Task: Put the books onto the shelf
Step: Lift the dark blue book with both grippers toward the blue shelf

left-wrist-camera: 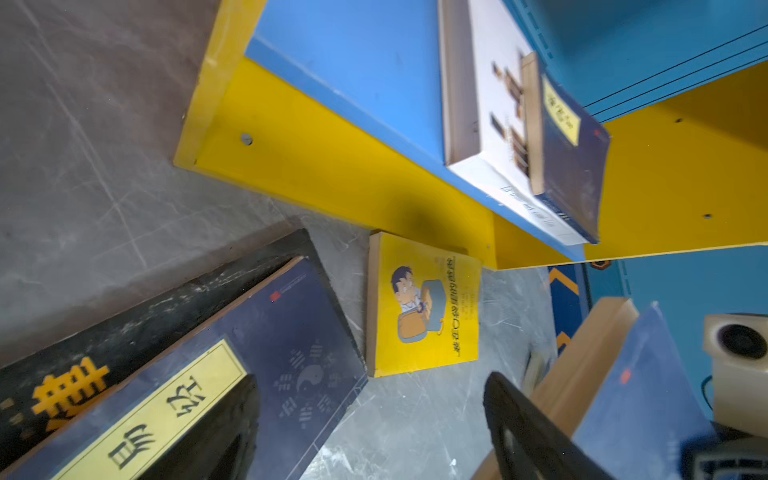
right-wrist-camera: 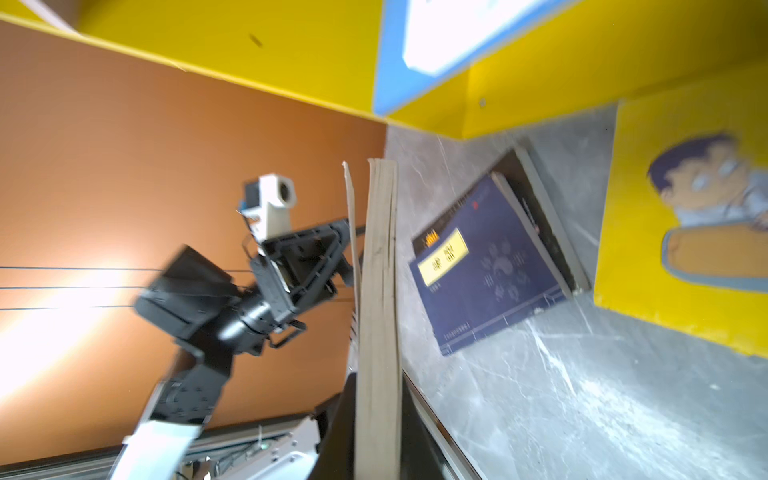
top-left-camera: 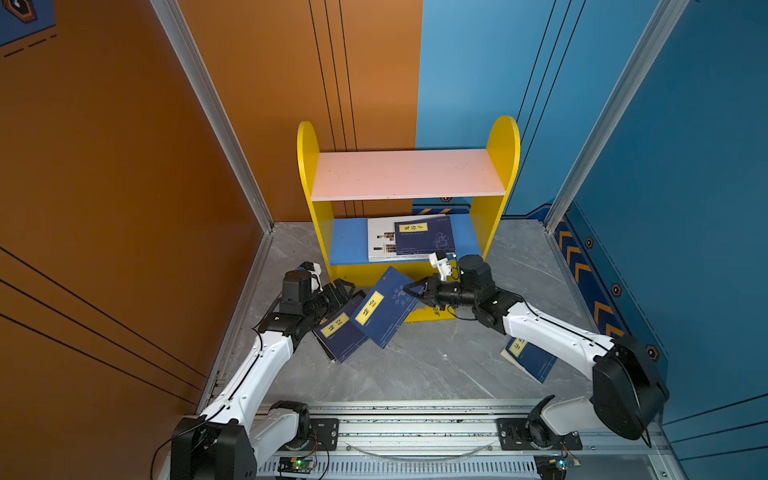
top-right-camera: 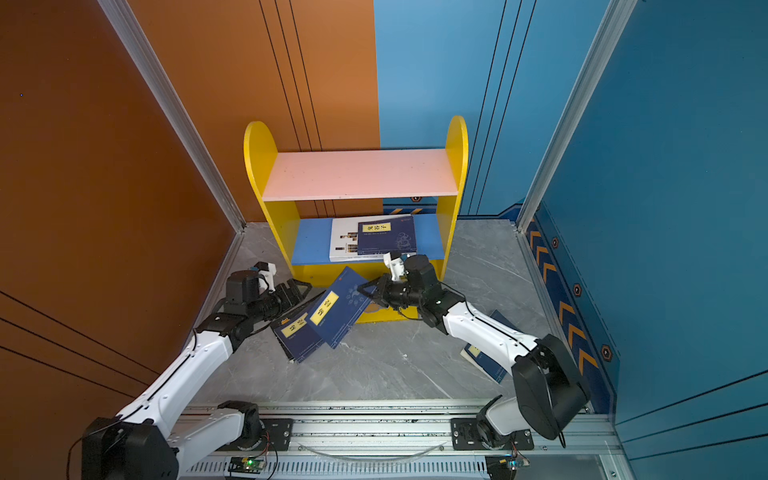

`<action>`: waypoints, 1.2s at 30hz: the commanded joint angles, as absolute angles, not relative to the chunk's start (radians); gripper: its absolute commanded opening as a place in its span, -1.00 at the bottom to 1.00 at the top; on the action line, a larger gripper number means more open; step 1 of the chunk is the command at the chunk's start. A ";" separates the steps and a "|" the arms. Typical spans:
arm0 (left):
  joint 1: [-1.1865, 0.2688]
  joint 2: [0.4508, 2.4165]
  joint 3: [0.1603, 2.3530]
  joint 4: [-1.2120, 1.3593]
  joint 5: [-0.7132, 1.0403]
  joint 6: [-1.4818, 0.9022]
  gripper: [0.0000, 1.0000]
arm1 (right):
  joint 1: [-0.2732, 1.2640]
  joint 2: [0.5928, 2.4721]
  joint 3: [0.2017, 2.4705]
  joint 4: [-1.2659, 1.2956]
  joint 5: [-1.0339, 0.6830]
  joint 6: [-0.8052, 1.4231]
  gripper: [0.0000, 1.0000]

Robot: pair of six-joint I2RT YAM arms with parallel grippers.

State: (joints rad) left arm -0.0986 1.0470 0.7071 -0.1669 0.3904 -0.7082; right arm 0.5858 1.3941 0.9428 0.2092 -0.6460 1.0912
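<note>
The shelf (top-left-camera: 309, 166) (top-right-camera: 455, 141) stands at the back. On its blue lower board (top-left-camera: 347, 243) a white book (top-left-camera: 380, 239) lies flat with a navy book (top-left-camera: 424, 235) on top. My right gripper (top-left-camera: 411, 290) (right-wrist-camera: 376, 395) is shut on another navy book (top-left-camera: 384, 307) (right-wrist-camera: 378, 270), held tilted above the floor in front of the shelf. My left gripper (top-left-camera: 347, 289) (left-wrist-camera: 374, 428) is open beside that book, holding nothing. Below it a navy book (top-left-camera: 338, 332) (left-wrist-camera: 257, 345) rests on a black book (left-wrist-camera: 62, 374). A yellow book (left-wrist-camera: 424, 303) (right-wrist-camera: 685, 228) lies by the shelf base.
One more navy book (top-left-camera: 528, 353) (top-right-camera: 482, 357) lies on the grey floor at the right, partly under my right arm. Orange and blue walls close in the sides and back. The arms' metal rail (top-left-camera: 415, 424) runs along the front.
</note>
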 commanded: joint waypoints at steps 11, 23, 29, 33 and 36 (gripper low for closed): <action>-0.171 1.042 0.755 0.230 0.686 -0.989 0.82 | 0.409 1.232 0.924 0.403 -0.553 1.202 -0.95; -0.350 1.178 0.777 0.447 0.616 -1.107 0.75 | 0.364 1.334 0.968 0.613 -0.553 1.313 -0.96; -0.375 1.280 0.812 0.610 0.621 -1.192 0.39 | 0.361 1.344 0.964 0.640 -0.535 1.327 -0.96; -0.404 1.328 0.848 0.650 0.614 -1.219 0.17 | 0.368 1.334 0.948 0.655 -0.488 1.304 -0.97; -0.417 1.340 0.865 0.655 0.602 -1.221 0.01 | 0.374 1.328 0.949 0.628 -0.451 1.267 -0.98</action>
